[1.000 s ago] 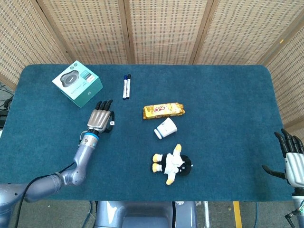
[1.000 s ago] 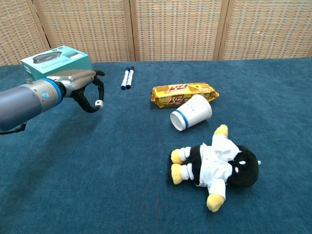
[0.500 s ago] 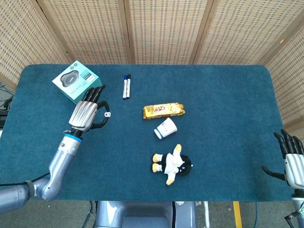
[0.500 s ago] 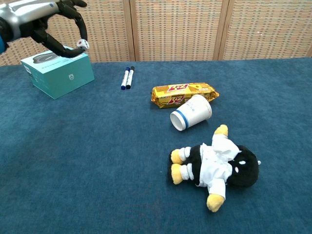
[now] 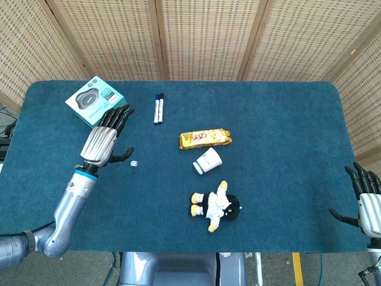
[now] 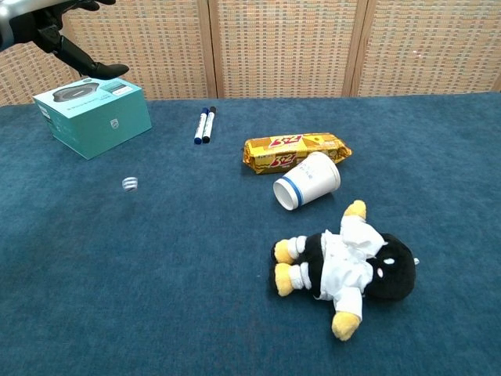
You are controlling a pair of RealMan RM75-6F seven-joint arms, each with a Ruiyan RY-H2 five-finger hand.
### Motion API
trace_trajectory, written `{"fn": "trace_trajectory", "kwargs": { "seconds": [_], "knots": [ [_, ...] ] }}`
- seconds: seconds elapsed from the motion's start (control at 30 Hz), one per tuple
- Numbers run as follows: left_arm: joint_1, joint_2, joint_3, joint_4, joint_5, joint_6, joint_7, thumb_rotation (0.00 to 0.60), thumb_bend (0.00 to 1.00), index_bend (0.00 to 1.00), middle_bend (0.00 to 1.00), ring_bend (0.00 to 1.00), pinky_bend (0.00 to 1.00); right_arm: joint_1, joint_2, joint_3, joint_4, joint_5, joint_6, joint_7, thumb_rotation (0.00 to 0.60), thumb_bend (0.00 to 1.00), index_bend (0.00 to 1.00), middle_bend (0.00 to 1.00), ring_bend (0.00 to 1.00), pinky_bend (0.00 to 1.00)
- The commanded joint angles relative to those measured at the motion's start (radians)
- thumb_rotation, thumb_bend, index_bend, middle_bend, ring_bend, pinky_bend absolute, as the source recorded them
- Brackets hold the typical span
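Our left hand (image 5: 104, 143) hovers with fingers spread and nothing in it, just beside the teal box (image 5: 96, 103). A small white die (image 5: 134, 163) is falling toward the cloth near its thumb. Our right hand (image 5: 369, 202) rests open at the table's (image 5: 280, 107) right edge.

The left hand (image 5: 102, 143) has a brushed silver metal back and matt black plastic fingers (image 5: 119, 114). At its four o'clock a small white die (image 5: 134, 163) looks like hard plastic. A napped, matt teal cloth (image 5: 280, 119) covers the table; the teal cardboard box (image 6: 95, 117) has a smooth satin print.
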Motion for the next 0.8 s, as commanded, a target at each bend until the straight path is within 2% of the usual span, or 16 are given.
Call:
{"fn": "trace_trajectory", "kwargs": {
  "seconds": [0.03,0.13,0.2,0.3,0.53,0.67,0.8],
  "knots": [
    [0.019,0.022,0.008,-0.014,0.018,0.017,-0.021,0.600,0.32,0.00,0.00,0.00,0.00,0.000,0.000,-0.001,0.001,0.000,-0.001,-0.001,0.600,0.00,0.00,0.00,0.00,0.00],
    [0.055,0.056,0.032,-0.016,0.064,0.046,-0.054,0.600,0.24,0.00,0.00,0.00,0.00,0.001,-0.002,-0.001,0.001,0.000,-0.001,-0.004,0.600,0.00,0.00,0.00,0.00,0.00],
    [0.090,0.091,0.057,-0.009,0.093,0.068,-0.076,0.600,0.12,0.00,0.00,0.00,0.00,0.001,-0.003,-0.001,0.000,0.000,-0.002,-0.007,0.600,0.00,0.00,0.00,0.00,0.00],
    [0.158,0.137,0.099,0.017,0.146,0.130,-0.119,0.600,0.01,0.00,0.00,0.00,0.00,0.000,-0.004,-0.001,-0.002,-0.001,0.000,-0.013,0.600,0.00,0.00,0.00,0.00,0.00],
    [0.332,0.184,0.208,0.114,0.243,0.289,-0.257,0.600,0.00,0.00,0.00,0.00,0.00,-0.004,-0.003,-0.002,-0.010,-0.006,0.013,-0.021,0.600,0.00,0.00,0.00,0.00,0.00],
    [0.417,0.178,0.252,0.186,0.267,0.361,-0.331,0.600,0.00,0.00,0.00,0.00,0.00,-0.006,-0.005,-0.004,-0.012,-0.011,0.018,-0.031,0.600,0.00,0.00,0.00,0.00,0.00],
    [0.483,0.175,0.284,0.204,0.280,0.407,-0.376,0.600,0.00,0.00,0.00,0.00,0.00,-0.009,-0.006,-0.005,-0.016,-0.015,0.024,-0.041,0.600,0.00,0.00,0.00,0.00,0.00]
  ]
}}
